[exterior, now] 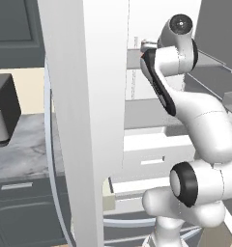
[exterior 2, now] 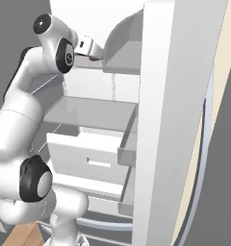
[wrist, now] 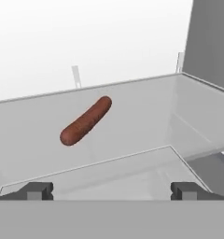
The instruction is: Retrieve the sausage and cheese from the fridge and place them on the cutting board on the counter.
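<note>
sausage [wrist: 86, 121] is lying alone on a grey shelf [wrist: 132, 116] inside the fridge [exterior: 89, 96], resting at a slant toward the back edge of that shelf, a little in from the white rear wall. in the hand view it is sitting ahead of the gripper [wrist: 112, 191] and slightly toward the left fingertip's side, well apart from both tips, with bare shelf between it and them; nothing is touching it. the gripper is standing wide open, its two dark fingertips [wrist: 37, 190] showing spread far apart near the front edge of the shelf, and it is gripping nothing. in the left base view the white arm [exterior: 195, 120] is reaching up from the lower right into the open fridge at the level of an upper shelf, with the hand [exterior: 148, 46] pointing inward past the open door's edge. in the right base view the hand [exterior 2: 88, 48] is showing at the same upper shelf, above a lower grey shelf [exterior 2: 88, 115] and a white drawer [exterior 2: 88, 158] that is standing pulled out. at the left of the left base view the counter [exterior: 21, 149] is running beside the fridge, carrying a dark appliance [exterior: 2, 111] near its back edge.
</note>
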